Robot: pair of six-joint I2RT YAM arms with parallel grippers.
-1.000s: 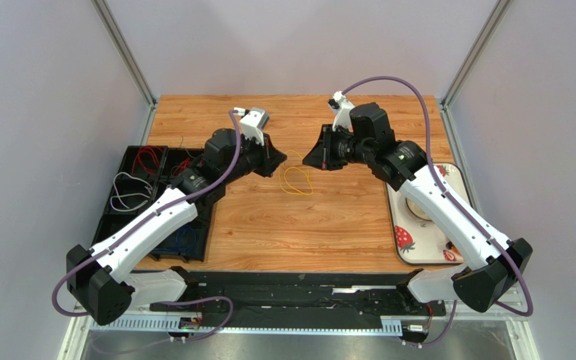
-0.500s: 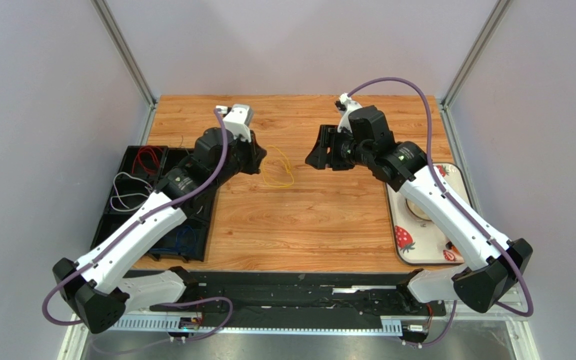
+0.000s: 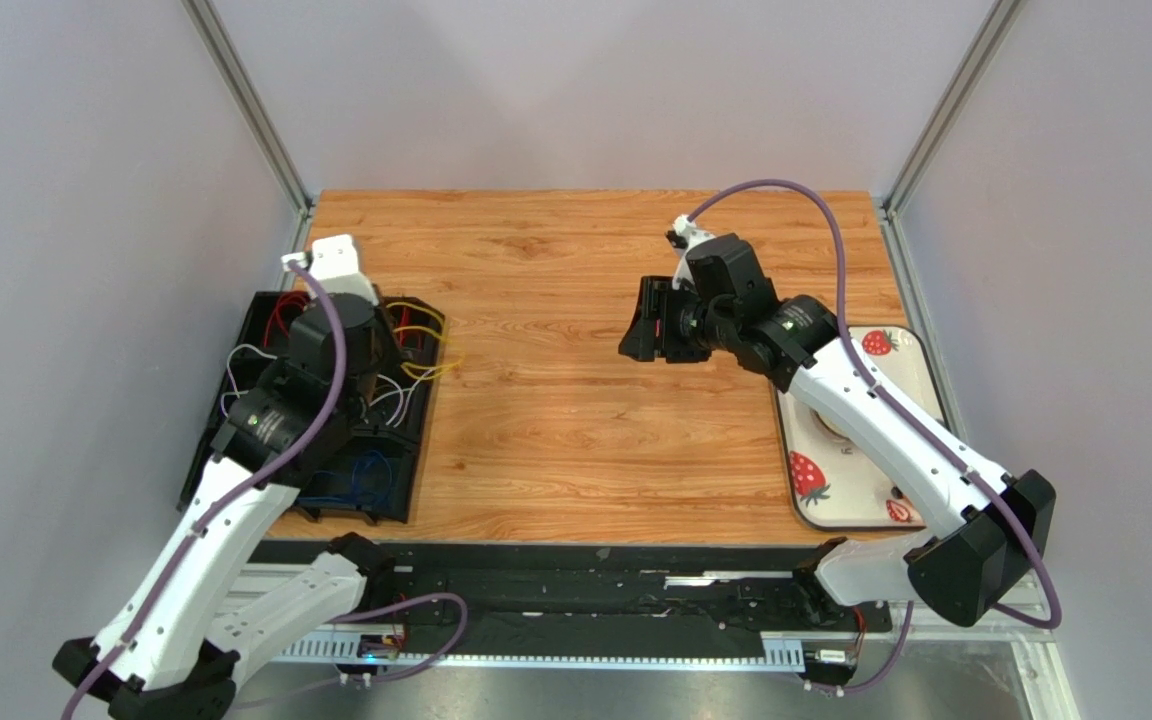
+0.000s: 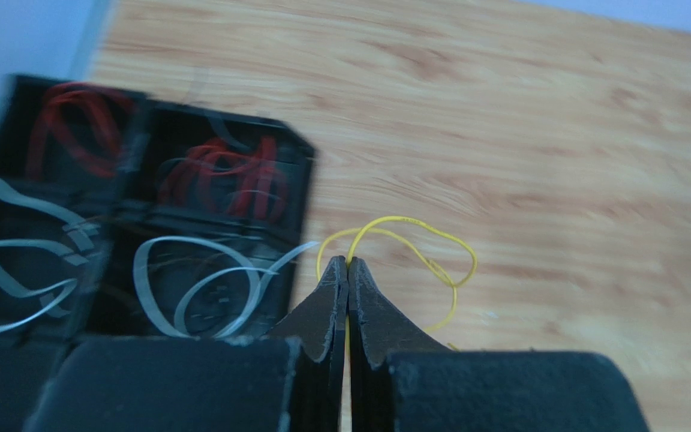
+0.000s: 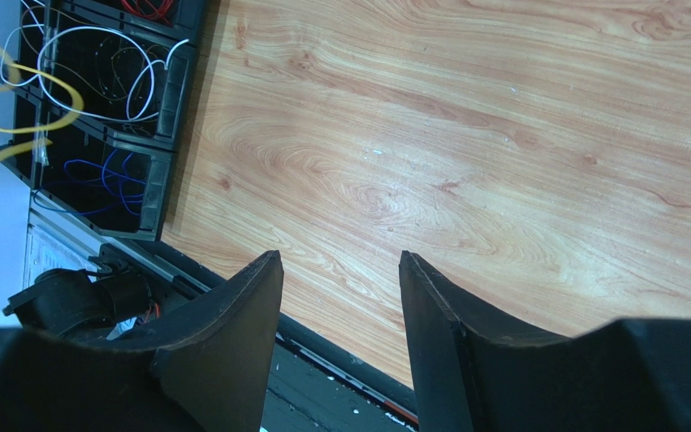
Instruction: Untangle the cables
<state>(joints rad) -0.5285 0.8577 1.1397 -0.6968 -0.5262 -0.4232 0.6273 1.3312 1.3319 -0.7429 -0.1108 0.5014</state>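
Left gripper (image 4: 348,265): jaws pressed together, pinching the yellow cable (image 4: 395,219) right at their tips.
- The yellow cable's loop stands out past the tips and arcs over the bench (image 3: 612,435), just beside the far right corner of the black tray (image 4: 232,115).
- From the top view, this arm hangs over the tray, with the yellow strand showing at the tray's right edge.

Right gripper (image 5: 340,256): jaws spread, only bare wood between them. It sits mid-bench, well apart from every cable.

Other cables lie in the tray, sorted by compartment:
- red cables (image 4: 223,171) in the far cells
- white cables (image 4: 139,274) in the middle
- blue cables (image 5: 97,171) in the near cell

Markings: a strawberry print on the white plate (image 3: 808,477) at the bench's right edge. Writing on it is too small to read.
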